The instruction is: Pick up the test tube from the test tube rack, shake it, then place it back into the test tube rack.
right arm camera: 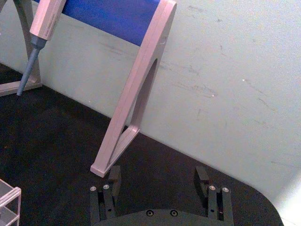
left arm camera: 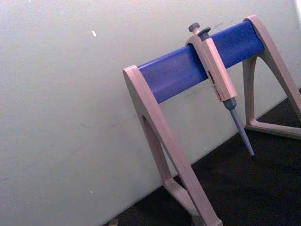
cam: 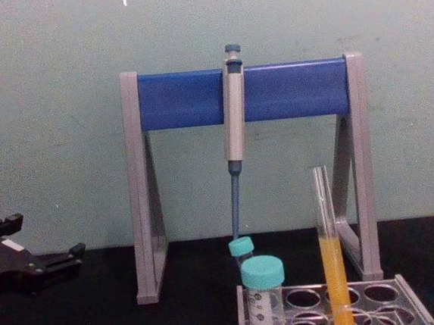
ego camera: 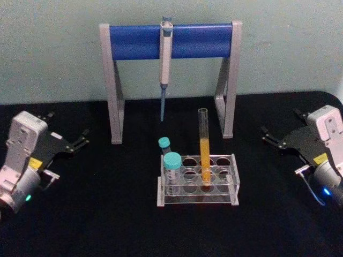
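1. You have the test tube standing upright in the test tube rack, in a hole near the middle of the top plate. Which row it sits in is hard to tell. Its lower half holds orange-yellow liquid, and its open mouth rises well above the rack.
2. The rack sits on the black table, near the robot and a little right of centre.
3. The left gripper hovers low over the table at the far left, well apart from the rack. Its fingers are spread and hold nothing.
4. The right gripper hovers at the far right, also well apart from the tube. In its wrist view, the two black fingers stand wide apart with nothing between them.
5. The tube stands between the two grippers (somewhat closer to the right one), and neither gripper touches it.
6. A teal-capped vial stands at the rack's left end, and a second vial leans just beyond it.
7. Farther back, against the wall, stands a grey stand with a blue crossbar. A pipette hangs from the bar with its tip pointing down.
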`<state>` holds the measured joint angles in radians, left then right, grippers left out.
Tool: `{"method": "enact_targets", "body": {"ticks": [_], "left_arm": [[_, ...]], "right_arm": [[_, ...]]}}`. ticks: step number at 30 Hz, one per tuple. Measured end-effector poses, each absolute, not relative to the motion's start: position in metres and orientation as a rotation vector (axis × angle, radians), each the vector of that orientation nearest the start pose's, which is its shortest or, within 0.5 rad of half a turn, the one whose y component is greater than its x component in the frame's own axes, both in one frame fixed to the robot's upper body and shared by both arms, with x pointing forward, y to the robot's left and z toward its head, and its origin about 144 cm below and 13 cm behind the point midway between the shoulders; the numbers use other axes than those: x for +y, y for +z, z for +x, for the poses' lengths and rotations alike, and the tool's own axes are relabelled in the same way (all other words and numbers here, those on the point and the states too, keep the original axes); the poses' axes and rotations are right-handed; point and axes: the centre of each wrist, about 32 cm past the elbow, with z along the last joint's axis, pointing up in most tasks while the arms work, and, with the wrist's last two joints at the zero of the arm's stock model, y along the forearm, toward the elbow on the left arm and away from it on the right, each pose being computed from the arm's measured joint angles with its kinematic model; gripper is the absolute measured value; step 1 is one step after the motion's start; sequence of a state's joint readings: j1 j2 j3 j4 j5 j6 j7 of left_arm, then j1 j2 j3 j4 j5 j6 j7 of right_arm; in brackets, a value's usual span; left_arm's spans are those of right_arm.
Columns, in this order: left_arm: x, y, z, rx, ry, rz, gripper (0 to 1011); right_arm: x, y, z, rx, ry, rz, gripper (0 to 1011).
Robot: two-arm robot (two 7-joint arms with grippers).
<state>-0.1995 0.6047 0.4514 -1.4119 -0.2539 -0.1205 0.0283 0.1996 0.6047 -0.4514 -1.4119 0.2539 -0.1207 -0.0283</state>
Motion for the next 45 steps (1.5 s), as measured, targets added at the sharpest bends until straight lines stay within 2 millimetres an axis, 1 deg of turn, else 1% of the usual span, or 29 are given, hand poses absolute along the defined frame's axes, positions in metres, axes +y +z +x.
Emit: {"method": "enact_targets", "body": {"ticks": [45], "left_arm": [[0.3097,1.1398,0.4886,-0.285,1.248,0.305,1001]], "right_arm": [[-0.3096,1.1398,0.4886,-0.285,-1.248,-0.304,1000]]}}
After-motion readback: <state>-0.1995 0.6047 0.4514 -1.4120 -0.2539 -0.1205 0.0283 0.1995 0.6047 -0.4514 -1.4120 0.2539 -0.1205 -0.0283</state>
